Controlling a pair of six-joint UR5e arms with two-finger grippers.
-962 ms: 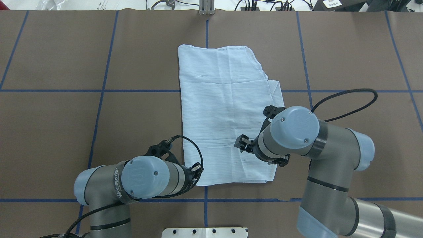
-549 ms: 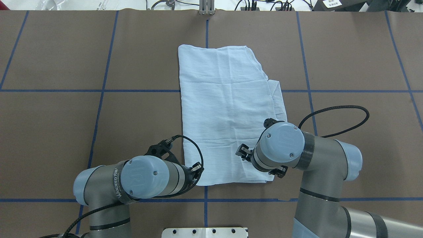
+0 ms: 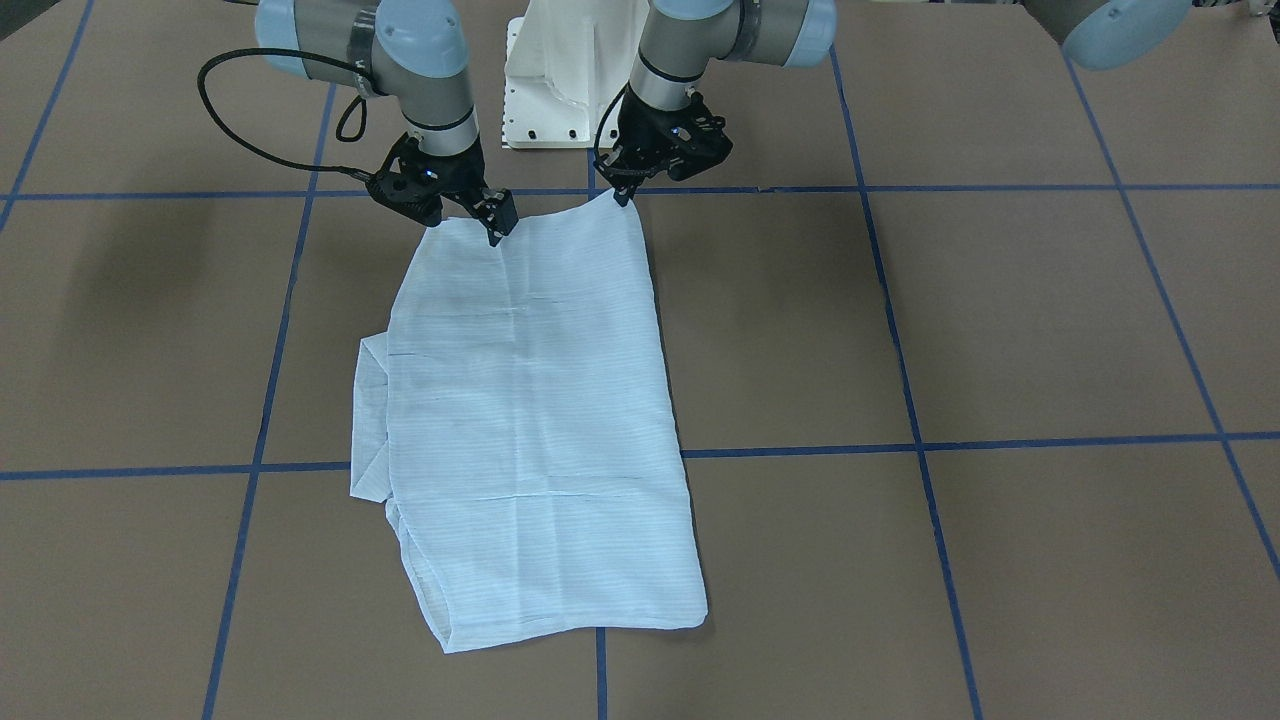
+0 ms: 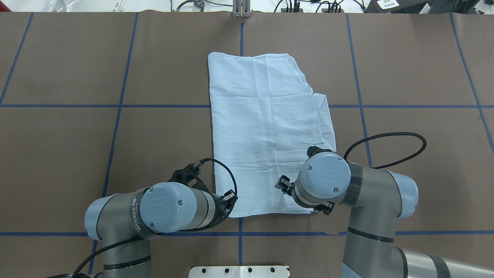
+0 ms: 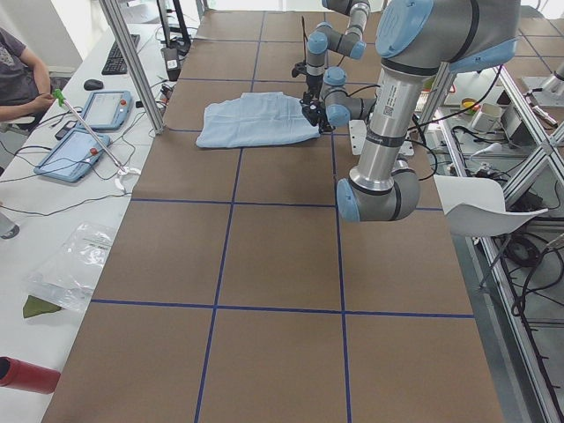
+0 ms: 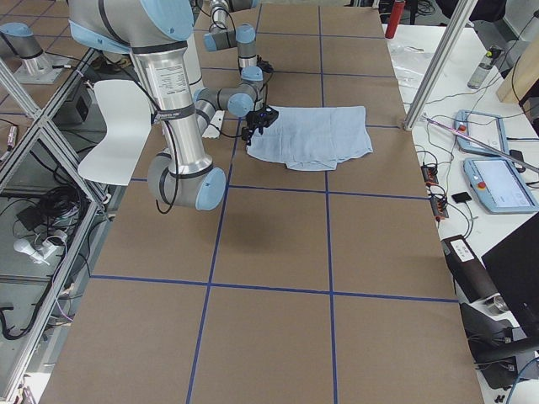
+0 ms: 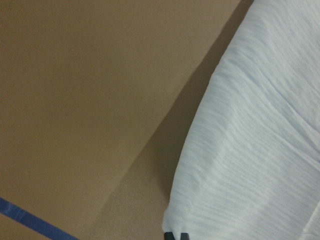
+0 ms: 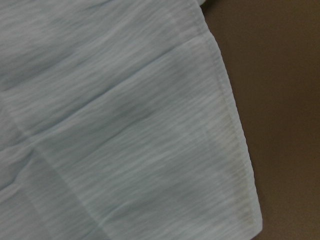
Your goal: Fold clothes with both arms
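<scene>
Your overhead view mostly hides both claws under the wrist joints, but the front-facing view shows them. There the left claw [image 3: 622, 192] is clenched on a robot-side corner of the shirt [image 3: 530, 420], drawing it into a small peak. Its wrist view shows dark fingertips [image 7: 175, 235] at that corner. The right claw [image 3: 495, 228] tips onto the same short end, nearer the other corner; it is open. The shirt lies folded flat mid-worktop [image 4: 405, 58], this end toward the robot-side edge.

Brown table [image 4: 58, 154] w/ blue tape grid [image 4: 77, 106]; folded lt-blue shirt [image 4: 262, 127] flat near centre.
</scene>
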